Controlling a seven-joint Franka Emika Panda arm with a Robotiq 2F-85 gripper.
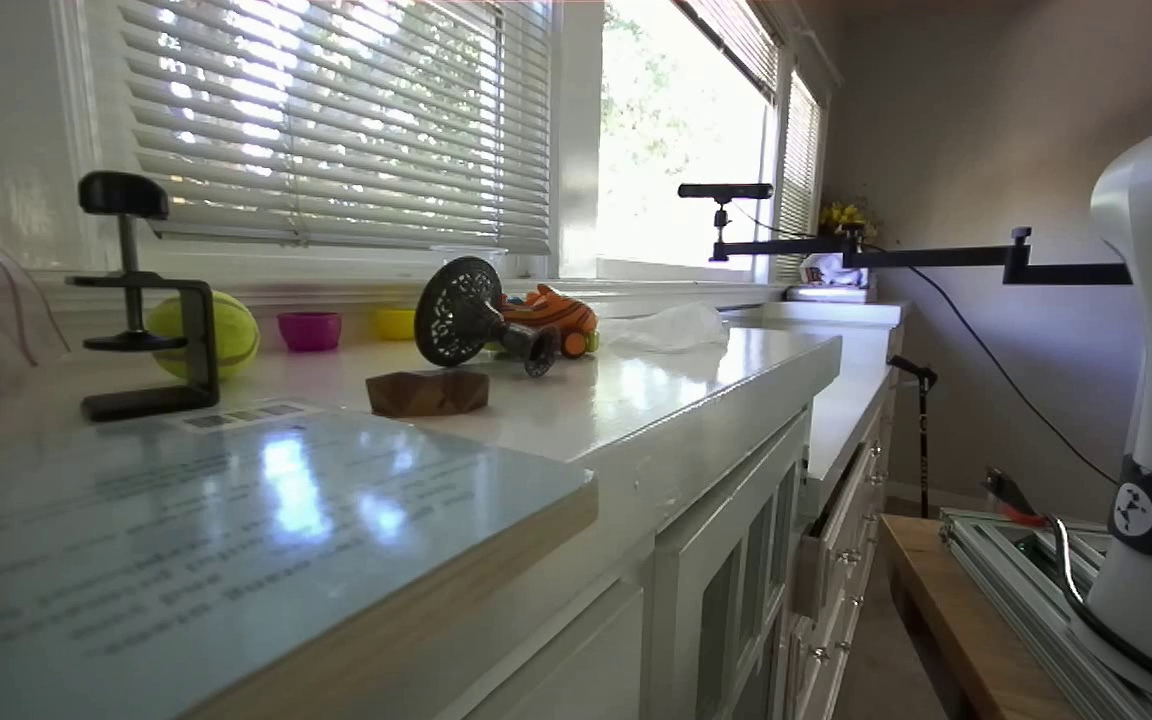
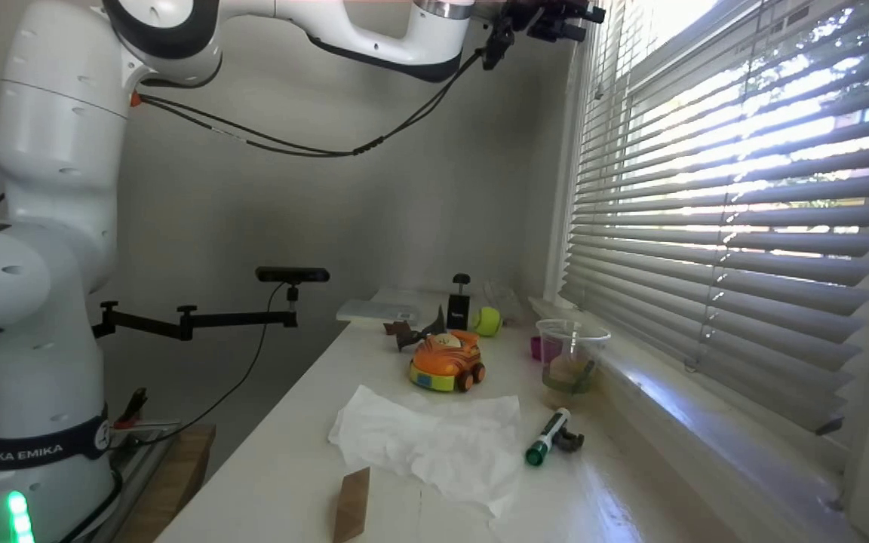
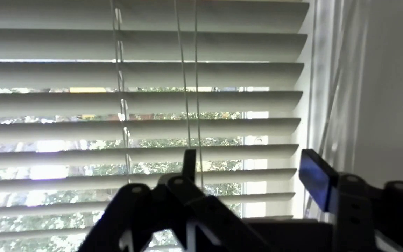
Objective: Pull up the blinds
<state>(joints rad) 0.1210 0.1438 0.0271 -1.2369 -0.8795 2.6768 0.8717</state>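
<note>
My gripper (image 3: pixel 250 168): jaws apart, nothing held. Blinds (image 3: pixel 65 131) straight ahead, lowered, slats horizontal. Cords (image 3: pixel 196 77) hang near-vertical, beside one finger (image 3: pixel 189 163) in wrist view; contact unclear. Probably my pull line.

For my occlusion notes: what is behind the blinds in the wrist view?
Through the gaps in the blinds, green foliage and a pale upright strip show. The slats, and the gripper lower down, hide whatever lies directly behind them.
</note>
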